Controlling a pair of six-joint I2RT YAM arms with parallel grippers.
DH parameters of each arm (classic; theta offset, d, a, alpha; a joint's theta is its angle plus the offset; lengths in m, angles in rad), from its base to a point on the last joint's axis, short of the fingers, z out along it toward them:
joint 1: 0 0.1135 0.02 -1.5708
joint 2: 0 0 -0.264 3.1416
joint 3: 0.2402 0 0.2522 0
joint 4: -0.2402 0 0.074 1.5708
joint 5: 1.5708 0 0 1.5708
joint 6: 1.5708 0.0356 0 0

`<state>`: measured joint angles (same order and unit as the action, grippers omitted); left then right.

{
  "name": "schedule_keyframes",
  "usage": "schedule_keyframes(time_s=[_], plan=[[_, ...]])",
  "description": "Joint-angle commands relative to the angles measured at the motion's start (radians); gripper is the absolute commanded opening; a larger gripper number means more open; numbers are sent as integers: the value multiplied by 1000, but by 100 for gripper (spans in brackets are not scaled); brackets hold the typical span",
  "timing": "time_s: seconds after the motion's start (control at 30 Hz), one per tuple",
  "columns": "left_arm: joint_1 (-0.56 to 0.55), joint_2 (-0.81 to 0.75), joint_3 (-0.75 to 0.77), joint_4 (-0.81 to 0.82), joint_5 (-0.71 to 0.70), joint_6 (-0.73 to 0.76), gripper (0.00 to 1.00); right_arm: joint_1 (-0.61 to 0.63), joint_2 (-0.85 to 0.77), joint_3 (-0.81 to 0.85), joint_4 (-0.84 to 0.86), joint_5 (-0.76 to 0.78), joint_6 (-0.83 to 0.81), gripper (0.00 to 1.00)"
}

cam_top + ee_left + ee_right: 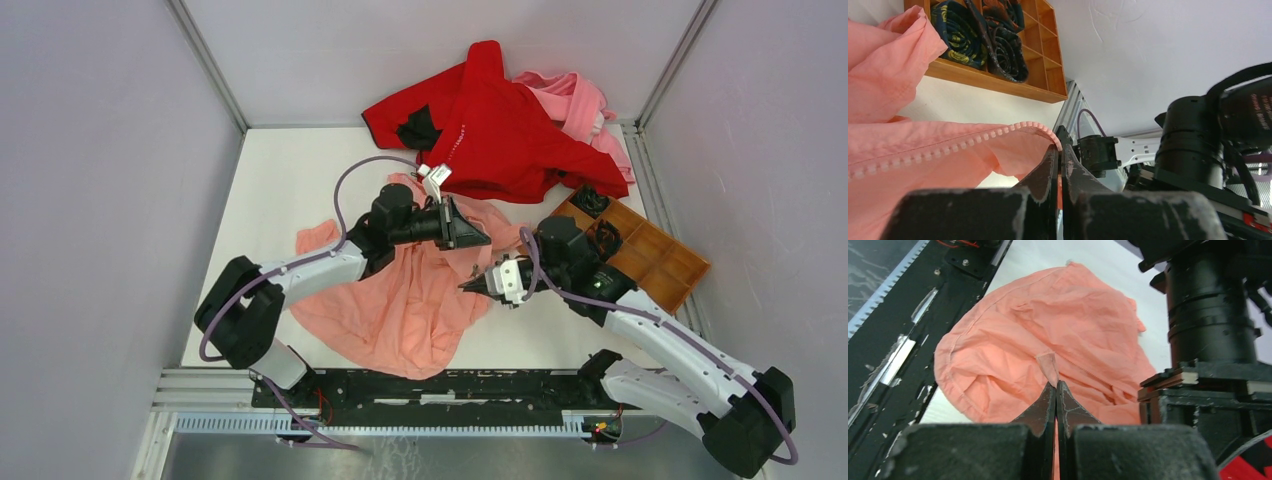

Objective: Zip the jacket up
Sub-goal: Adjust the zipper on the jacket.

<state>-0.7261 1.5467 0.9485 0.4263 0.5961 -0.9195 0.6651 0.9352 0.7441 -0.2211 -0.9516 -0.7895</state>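
Salmon-pink jacket (400, 310) lies crumpled mid-desk, spreading toward the near edge. Left gripper (1059, 150) pinches its toothed zipper edge (948, 148); right gripper (1055, 386) nips a small fabric tab (1049, 367). Likely step: lining up the front. Next, the two zipper halves must meet at the hem.

A lab test cell: white table (290, 190), plain grey walls (100, 150), aluminium framing (206, 62).

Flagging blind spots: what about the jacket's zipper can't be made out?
Top external: zipper of the jacket hidden by folds and the left end effector.
Left wrist: zipper teeth leave the left edge; slider unseen.
Right wrist: pinched tab disappears into the right end effector.
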Motion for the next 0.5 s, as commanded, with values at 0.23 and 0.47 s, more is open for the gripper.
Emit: schedule_keyframes(time_s=[0.23, 0.47], plan=[[-25, -36, -189, 522, -98, 115, 2, 2, -12, -181, 123, -91, 26, 0], [-78, -23, -276, 713, -158, 243, 2, -1, -43, -141, -106, -153, -196, 34]])
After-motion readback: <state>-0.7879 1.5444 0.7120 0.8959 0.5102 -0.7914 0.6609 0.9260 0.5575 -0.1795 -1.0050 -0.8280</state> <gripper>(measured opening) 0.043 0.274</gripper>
